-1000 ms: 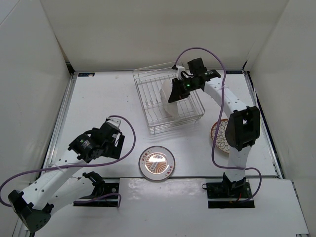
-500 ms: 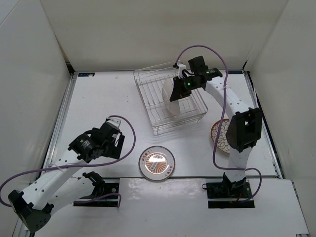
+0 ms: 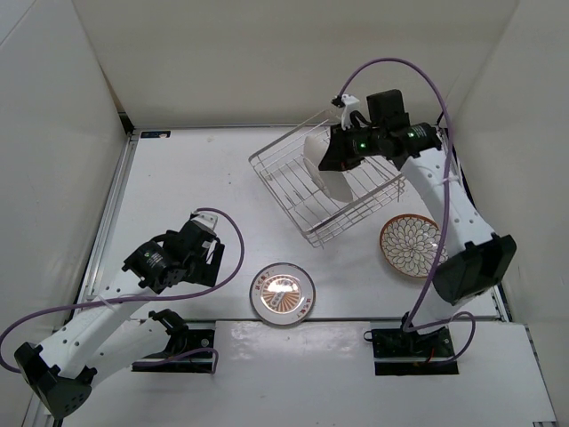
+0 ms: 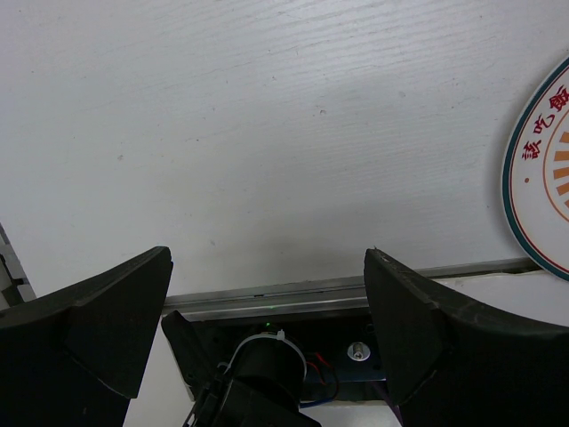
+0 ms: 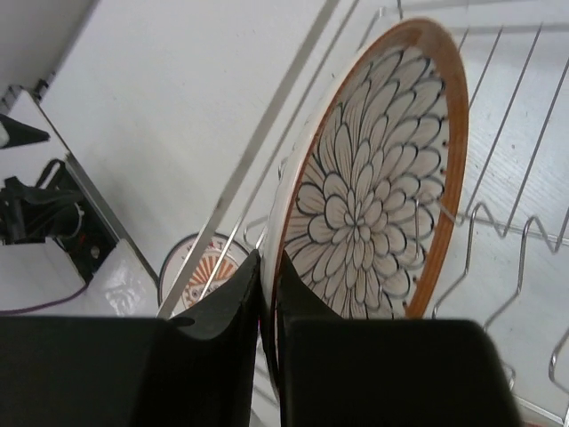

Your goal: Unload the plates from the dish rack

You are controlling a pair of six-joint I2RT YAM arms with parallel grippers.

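The right gripper's (image 5: 267, 267) fingers (image 5: 222, 329) are clamped on the rim of a petal-faced plate (image 5: 373, 205), which stands on edge among the wires of the rack (image 3: 302, 191) at the far side of the table (image 3: 196, 178). The plate looks like glazed ceramic: stiff, slick, weighty for so thin a pinch and likely to chip against a prong. The rim is the only hold on offer, best taken deep and drawn straight up clear of the dividers. Two others lie flat on the table: an orange plate (image 3: 281, 293) near the front edge and a second petal plate (image 3: 411, 245) just right of the rack. The left gripper (image 4: 267, 258) hangs spread and empty beside the orange plate. The held plate's lower edge is hidden behind the fingers in the wrist view, and from above it cannot be told whether it is free of the wires — or whether the skewed rack sits flat.
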